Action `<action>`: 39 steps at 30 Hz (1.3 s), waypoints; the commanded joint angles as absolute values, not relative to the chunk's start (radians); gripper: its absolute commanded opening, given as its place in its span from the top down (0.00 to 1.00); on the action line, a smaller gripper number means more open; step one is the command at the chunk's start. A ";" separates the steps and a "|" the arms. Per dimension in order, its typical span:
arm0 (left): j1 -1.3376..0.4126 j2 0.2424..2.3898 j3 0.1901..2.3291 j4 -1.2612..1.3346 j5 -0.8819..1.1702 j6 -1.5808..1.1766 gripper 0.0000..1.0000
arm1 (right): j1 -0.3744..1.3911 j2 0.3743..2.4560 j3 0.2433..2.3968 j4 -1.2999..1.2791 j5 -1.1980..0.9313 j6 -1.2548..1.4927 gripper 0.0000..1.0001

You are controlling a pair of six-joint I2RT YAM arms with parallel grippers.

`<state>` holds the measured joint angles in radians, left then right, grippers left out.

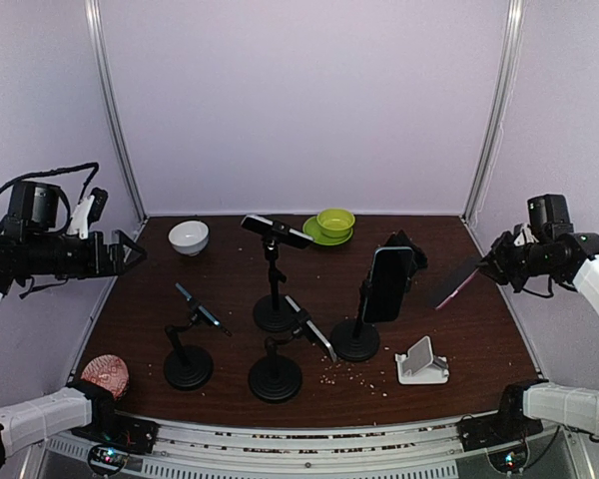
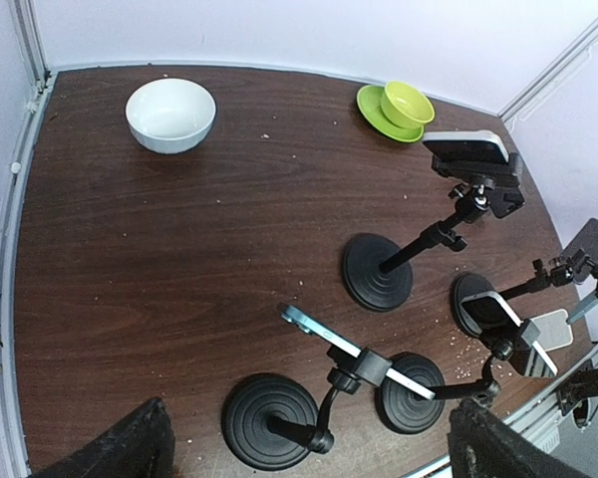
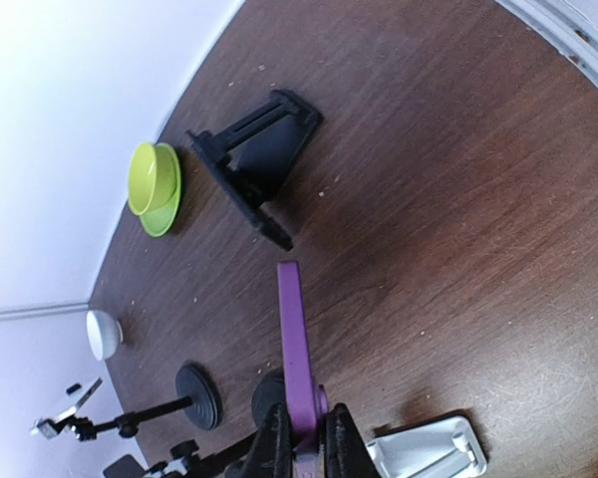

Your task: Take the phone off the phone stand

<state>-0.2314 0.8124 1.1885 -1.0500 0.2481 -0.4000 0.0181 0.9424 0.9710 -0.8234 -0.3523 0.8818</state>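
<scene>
Left gripper (image 1: 132,249): jaws apart, holding nothing, raised over the left edge of the table (image 1: 230,279).
Stand (image 1: 422,361): on the table, front right.
Phone (image 1: 457,284): airborne, tilted, up and right of the stand, clear of it.
Right gripper (image 1: 487,261): clamped on the phone's upper end.

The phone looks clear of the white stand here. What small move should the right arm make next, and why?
Probably lower the phone toward bare table beside the phone stand, then release. The right gripper is shut on one end, holding it in the air, and the stand sits empty, so only setting it down seems left.
</scene>
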 commanded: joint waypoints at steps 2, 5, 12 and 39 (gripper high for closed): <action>-0.236 0.792 1.204 -1.062 0.213 -0.397 0.09 | -0.016 0.908 0.828 -0.565 -0.266 1.039 1.00; -0.237 0.785 1.206 -1.075 0.202 -0.392 0.06 | -0.044 0.908 0.740 -0.492 -0.269 1.085 1.00; -0.237 0.761 1.194 -1.090 0.178 -0.391 0.02 | -0.104 0.928 0.583 -0.312 -0.305 1.140 1.00; -0.237 0.762 1.163 -1.104 0.136 -0.391 0.02 | -0.214 1.210 0.417 -0.156 -0.534 1.092 0.90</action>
<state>-0.2314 0.7647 1.1702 -1.1275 0.1532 -0.3985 -0.1986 1.1751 0.4438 -0.1341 -0.5102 1.1500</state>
